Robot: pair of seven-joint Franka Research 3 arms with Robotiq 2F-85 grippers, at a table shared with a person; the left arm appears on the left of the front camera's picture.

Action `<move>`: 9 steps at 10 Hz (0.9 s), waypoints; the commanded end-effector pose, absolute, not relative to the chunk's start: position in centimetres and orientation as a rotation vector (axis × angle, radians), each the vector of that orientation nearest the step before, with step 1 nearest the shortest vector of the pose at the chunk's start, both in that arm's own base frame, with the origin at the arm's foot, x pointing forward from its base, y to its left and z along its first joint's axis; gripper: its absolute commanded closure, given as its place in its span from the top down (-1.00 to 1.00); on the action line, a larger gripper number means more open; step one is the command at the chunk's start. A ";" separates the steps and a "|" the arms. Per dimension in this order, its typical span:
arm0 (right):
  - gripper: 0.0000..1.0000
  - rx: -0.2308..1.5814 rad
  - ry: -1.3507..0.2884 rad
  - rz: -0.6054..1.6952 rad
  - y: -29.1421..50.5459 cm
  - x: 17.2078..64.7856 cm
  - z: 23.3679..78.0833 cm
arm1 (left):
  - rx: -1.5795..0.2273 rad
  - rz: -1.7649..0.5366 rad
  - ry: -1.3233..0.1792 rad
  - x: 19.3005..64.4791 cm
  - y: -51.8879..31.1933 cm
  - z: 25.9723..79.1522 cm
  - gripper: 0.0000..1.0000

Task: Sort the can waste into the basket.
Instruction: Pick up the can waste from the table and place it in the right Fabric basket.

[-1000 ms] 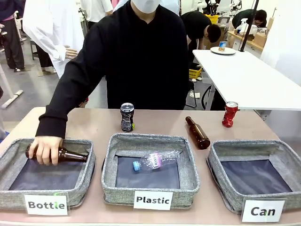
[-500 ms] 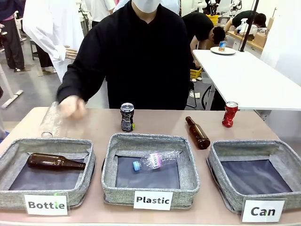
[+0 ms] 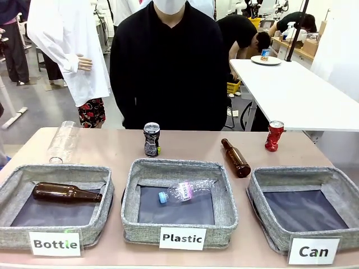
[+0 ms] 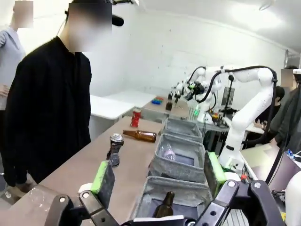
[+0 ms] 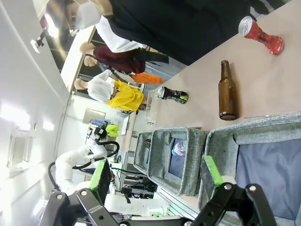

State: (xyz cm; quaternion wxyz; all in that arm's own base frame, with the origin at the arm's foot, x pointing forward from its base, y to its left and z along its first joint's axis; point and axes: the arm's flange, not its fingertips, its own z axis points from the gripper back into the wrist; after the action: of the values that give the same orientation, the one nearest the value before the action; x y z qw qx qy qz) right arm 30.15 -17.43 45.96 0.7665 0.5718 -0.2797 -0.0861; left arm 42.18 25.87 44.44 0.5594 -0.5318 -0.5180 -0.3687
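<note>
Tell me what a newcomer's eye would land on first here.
Three grey labelled baskets line the near table edge: the Bottle basket, the Plastic basket and the Can basket. Two crushed cans stand upright behind them, the black-and-silver can mid-table and the red can to the right. A person in black stands across the table.

red can (image 3: pixel 274 135), seemingly black-silver can (image 3: pixel 151 139), grey basket (image 3: pixel 297 177)

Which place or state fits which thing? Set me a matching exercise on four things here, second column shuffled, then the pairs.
1. red can
2. black-and-silver can
3. blue-capped plastic bottle
4. "Can" basket

A. holds nothing
B. lying in the "Plastic" basket
C. upright behind the "Can" basket
D. upright behind the "Plastic" basket

Pairs: 1-C, 2-D, 3-B, 4-A
</note>
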 end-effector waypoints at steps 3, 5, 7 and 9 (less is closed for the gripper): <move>1.00 1.256 -0.645 -0.171 -17.4 30.4 46.0 | -1.033 -0.933 -0.938 51.2 14.8 47.0 1.00; 1.00 1.256 -0.645 -0.171 -17.4 30.4 46.0 | -0.856 -1.012 -0.868 55.7 7.3 46.4 1.00; 1.00 1.256 -0.645 -0.171 -17.4 30.4 46.0 | -0.690 -1.101 -0.818 59.1 0.5 44.4 1.00; 1.00 1.256 -0.645 -0.171 -17.4 30.4 46.0 | -0.705 -1.290 -0.689 61.9 -6.1 41.9 1.00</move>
State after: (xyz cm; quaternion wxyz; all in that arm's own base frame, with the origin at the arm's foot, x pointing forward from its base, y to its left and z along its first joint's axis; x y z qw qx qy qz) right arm 30.16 -17.41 45.98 0.7667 0.5715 -0.2795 -0.0857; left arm 60.18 -5.84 42.17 0.6988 -0.3145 -0.3419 -0.5439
